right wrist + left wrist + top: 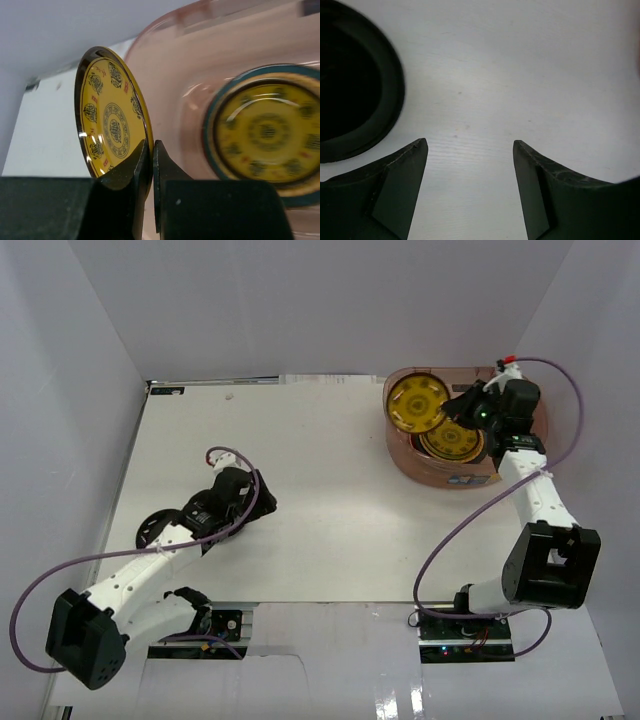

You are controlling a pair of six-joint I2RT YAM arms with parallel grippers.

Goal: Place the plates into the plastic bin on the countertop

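The bench (pixel 330 490) is bearing the plastic bin (pixel 425 472), where a flat gold plate (pixel 452 443) is lying. The right pincer (pixel 152 150) is clenching a slanted gold plate (pixel 112 125) above it, likely needing tilting and release. The left pincer (pixel 470 143) is gaping beside a black plate (pixel 355 80).

The left arm (pixel 150 575) stretches low from 7 o'clock toward the middle, and its left gripper (pixel 470 142) faces down with jaws spread wide, holding nothing. The right arm (pixel 535 495) reaches from 5 o'clock to 1 o'clock, where the right gripper (pixel 151 150) pinches the rim of a yellow plate (pixel 112 120).
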